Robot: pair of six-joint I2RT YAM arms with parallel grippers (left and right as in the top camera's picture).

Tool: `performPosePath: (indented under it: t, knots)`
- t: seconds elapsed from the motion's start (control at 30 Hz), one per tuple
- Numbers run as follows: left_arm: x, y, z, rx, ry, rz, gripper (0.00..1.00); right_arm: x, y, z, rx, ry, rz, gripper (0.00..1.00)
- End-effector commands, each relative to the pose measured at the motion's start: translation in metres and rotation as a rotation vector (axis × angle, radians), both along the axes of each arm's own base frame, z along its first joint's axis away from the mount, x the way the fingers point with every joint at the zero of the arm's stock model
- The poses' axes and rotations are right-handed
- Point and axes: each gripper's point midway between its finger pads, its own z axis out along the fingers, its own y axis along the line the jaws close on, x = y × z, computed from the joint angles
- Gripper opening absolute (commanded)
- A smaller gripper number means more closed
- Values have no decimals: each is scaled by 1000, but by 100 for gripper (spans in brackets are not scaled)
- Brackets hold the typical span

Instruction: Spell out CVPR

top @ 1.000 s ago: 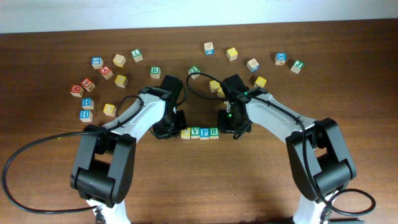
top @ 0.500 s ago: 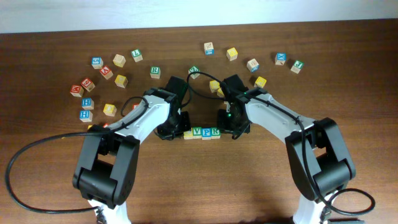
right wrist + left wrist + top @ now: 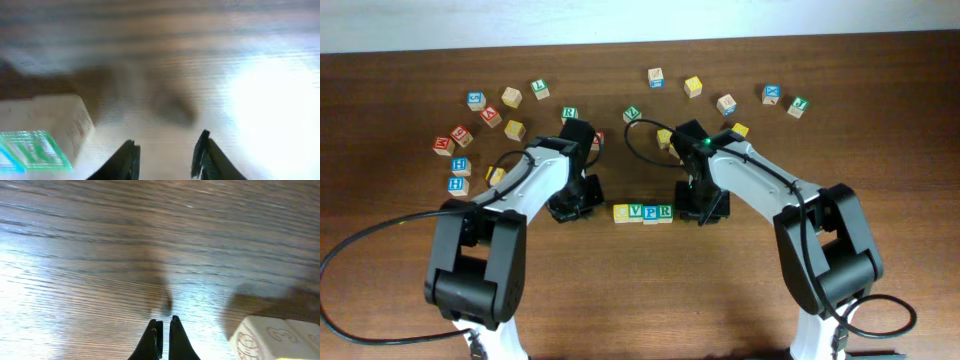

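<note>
Four letter cubes sit side by side in one straight row at the middle of the desk [image 3: 640, 290]. From left to right in the overhead view they are a yellow cube [image 3: 620, 212], a green V cube [image 3: 635, 212], a blue P cube [image 3: 650, 212] and a green R cube [image 3: 664, 211], each touching the next. Roughly twenty loose cubes [image 3: 693, 87] lie scattered across the far half of the desk, about eleven on the left and eight or nine on the right. A few are half hidden by the two arms, so the count is not exact.

Two grippers flank the row. The left gripper [image 3: 578, 205] is closed with its fingertips almost together, as the left wrist view shows [image 3: 163, 327], and it grips nothing. It stands off the yellow end of the row with bare desk between; a pale wooden cube [image 3: 275, 337] shows just to the side of its tips, not touching them.

The right gripper [image 3: 700, 208] is partly open, with a clear gap between its fingers [image 3: 167, 150], and it holds nothing. It sits just beside the green R cube at the other end of the row. In the right wrist view a cube with a green top face [image 3: 40, 135] lies off to one side of the fingers, apart from them.
</note>
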Motion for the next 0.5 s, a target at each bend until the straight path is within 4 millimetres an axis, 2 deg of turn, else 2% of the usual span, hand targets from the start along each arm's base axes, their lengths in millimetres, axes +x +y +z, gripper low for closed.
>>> performPosePath:
  t: [0.0,0.07,0.13,0.17,0.23,0.3,0.37,0.47]
  knots:
    - [4,13,-1,25,3,11,0,-10,8,10,35,52,77,30]
    - [8,23,-1,23,-1,42,0,-35,28,13,124,132,155,29]
    - [12,39,-1,22,-4,89,0,-41,43,12,124,122,192,29]
    - [14,49,-1,22,-3,119,0,-42,54,11,124,104,198,29]
    - [17,69,-1,22,2,177,0,-44,60,9,80,75,199,26]
    - [15,95,-1,25,19,252,0,-42,74,7,79,30,208,4]
    - [16,105,-1,24,19,280,0,-40,81,6,83,5,221,4]
    - [16,110,-1,24,20,294,0,-33,81,4,42,-39,180,4]
